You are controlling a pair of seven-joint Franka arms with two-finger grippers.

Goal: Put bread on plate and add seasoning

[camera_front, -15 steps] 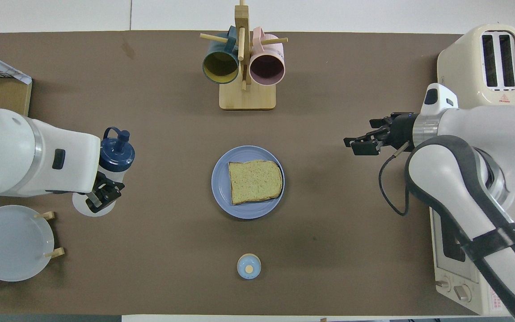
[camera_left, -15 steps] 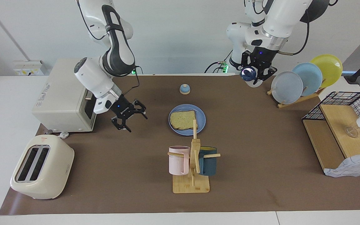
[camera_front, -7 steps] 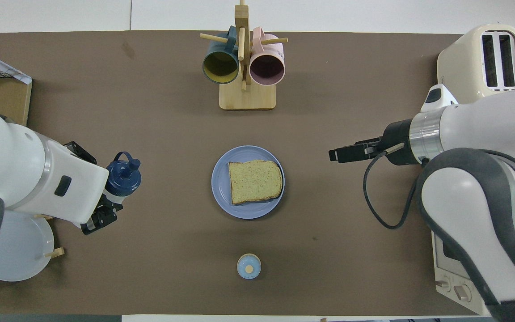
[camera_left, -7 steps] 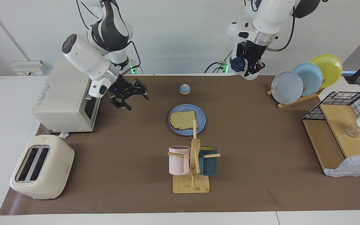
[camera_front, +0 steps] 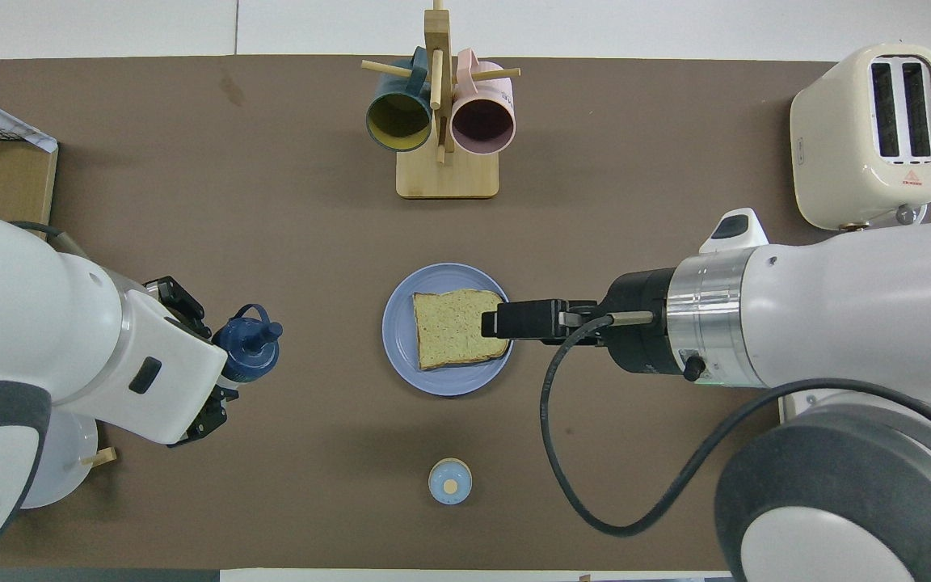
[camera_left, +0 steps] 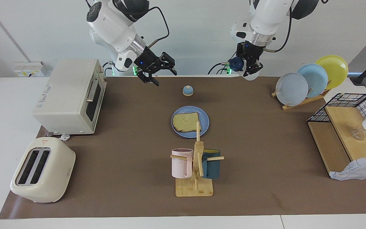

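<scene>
Bottle being held clamped by left gripper; should be carried over bread, tipped gently. Right gripper fingers apart, moving toward the bottle.

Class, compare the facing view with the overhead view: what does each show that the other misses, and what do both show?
Facing only: the yellow plate, and the open right hand raised well clear of the bread. Overhead only: the mugs seen from inside. Both: bread on the blue plate, the bell, and the left hand gripping the seasoning.
</scene>
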